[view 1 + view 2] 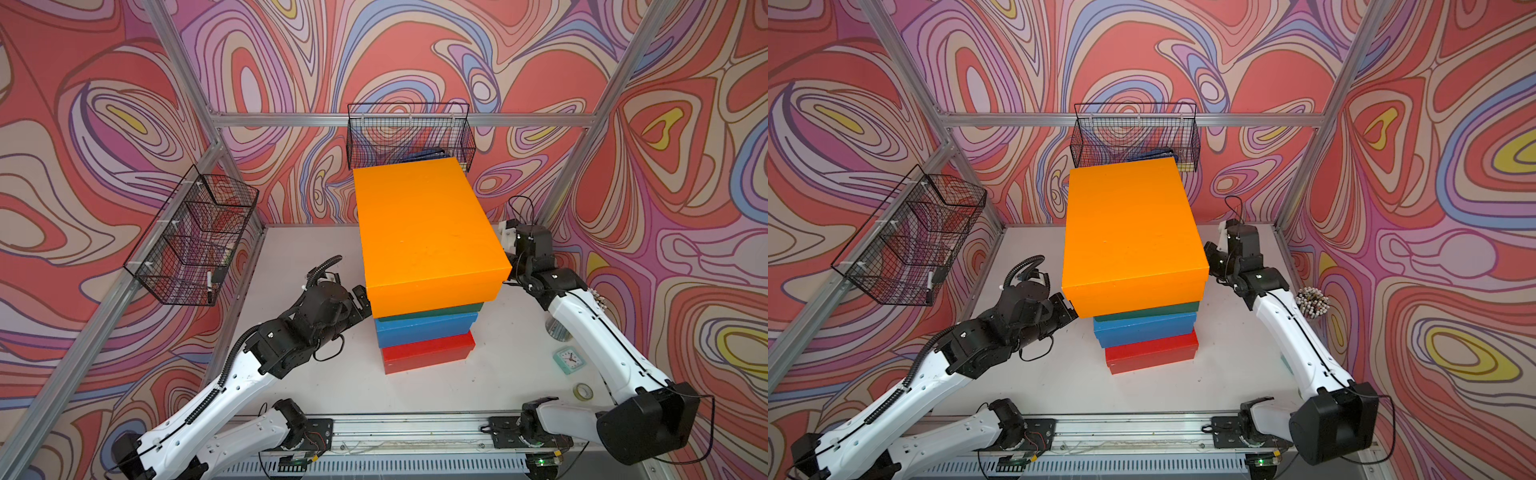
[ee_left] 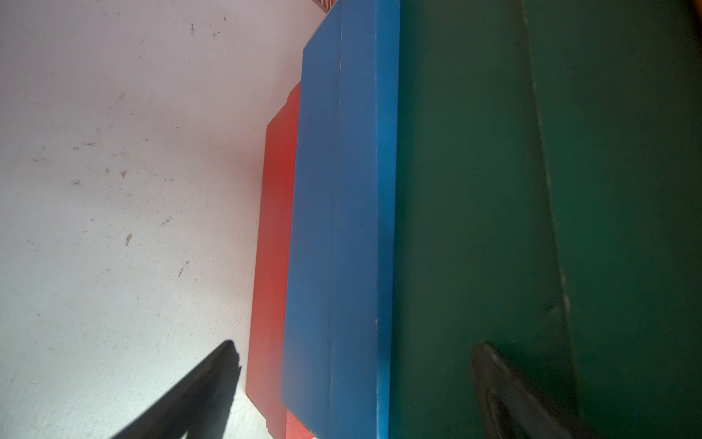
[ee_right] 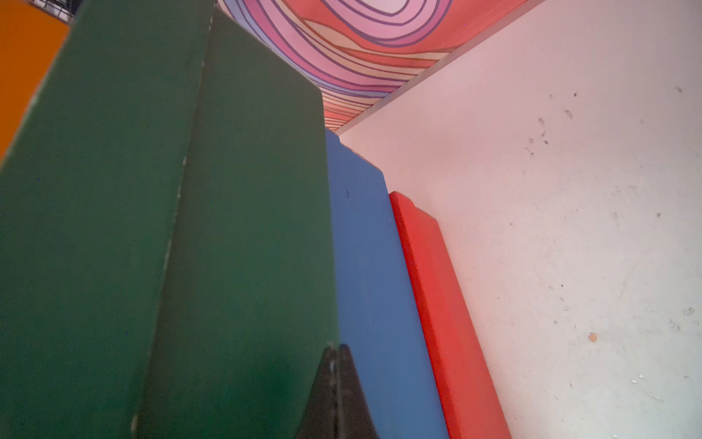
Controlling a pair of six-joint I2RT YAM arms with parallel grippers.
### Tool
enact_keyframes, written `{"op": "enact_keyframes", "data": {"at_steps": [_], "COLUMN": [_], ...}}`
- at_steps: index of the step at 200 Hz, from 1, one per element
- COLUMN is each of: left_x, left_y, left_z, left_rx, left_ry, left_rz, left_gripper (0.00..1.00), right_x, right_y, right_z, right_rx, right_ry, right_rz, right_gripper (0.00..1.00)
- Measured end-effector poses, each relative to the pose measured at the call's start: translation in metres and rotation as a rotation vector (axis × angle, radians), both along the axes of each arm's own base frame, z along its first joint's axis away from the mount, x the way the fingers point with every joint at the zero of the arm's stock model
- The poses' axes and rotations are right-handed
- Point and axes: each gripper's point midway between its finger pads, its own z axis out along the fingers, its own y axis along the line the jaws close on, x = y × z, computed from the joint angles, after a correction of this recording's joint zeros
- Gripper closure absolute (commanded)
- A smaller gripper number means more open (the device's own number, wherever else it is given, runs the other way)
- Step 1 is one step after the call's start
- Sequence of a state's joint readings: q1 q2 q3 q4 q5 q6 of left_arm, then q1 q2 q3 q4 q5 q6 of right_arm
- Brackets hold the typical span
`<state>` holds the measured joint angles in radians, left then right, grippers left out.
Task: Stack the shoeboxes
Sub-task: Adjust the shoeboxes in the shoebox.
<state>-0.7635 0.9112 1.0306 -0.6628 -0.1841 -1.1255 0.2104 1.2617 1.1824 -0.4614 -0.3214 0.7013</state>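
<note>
shoeboxes [image 1: 428,232] between left claw [image 1: 362,302], right claw [image 3: 336,355]

Both top views: high over the near edge, facing down toward the patterned far wall [image 1: 291,62], covering the whole white counter [image 1: 340,395] and the stack of coloured cardboard shoeboxes [image 1: 428,232]. Left wrist view: very close against the stack's left side, past black fingers [image 2: 197,395]. Right wrist view: equally close, right side. All share the stack.
</note>
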Motion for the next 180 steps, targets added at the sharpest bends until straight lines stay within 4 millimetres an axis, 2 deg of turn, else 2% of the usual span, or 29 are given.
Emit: {"op": "enact_keyframes", "data": {"at_steps": [25,62,99,139,153,167,180], "left_x": [-0.003,-0.004,-0.005,-0.011,-0.016,-0.022,-0.027], "left_y": [0.006,0.01,0.009,0.01,0.018,0.031,0.047], "left_z": [-0.008,-0.005,-0.009,-0.017,-0.015,-0.009,0.008], "left_rx": [0.007,0.002,-0.007,-0.02,-0.014,0.001,0.014], "left_ry": [0.006,-0.004,0.012,0.035,0.032,0.016,-0.024], "left_rz": [0.02,0.035,0.033,0.034,0.045,0.068,0.097], "left_gripper": [0.02,0.02,0.03,0.02,0.02,0.02,0.02], "right_x": [-0.011,-0.022,-0.02,-0.004,0.003,0.009,0.012], "right_y": [0.004,0.003,0.002,-0.004,-0.015,-0.035,-0.052], "right_z": [-0.005,-0.013,-0.017,-0.023,-0.016,0.001,0.021], "right_rx": [0.023,0.034,0.025,-0.023,-0.042,-0.06,-0.08], "right_ry": [0.017,0.041,0.055,0.084,0.081,0.058,0.021], "right_rz": [0.01,0.005,-0.003,-0.031,-0.055,-0.099,-0.141], "right_gripper": [1.0,1.0,1.0,1.0,1.0,1.0,1.0]}}
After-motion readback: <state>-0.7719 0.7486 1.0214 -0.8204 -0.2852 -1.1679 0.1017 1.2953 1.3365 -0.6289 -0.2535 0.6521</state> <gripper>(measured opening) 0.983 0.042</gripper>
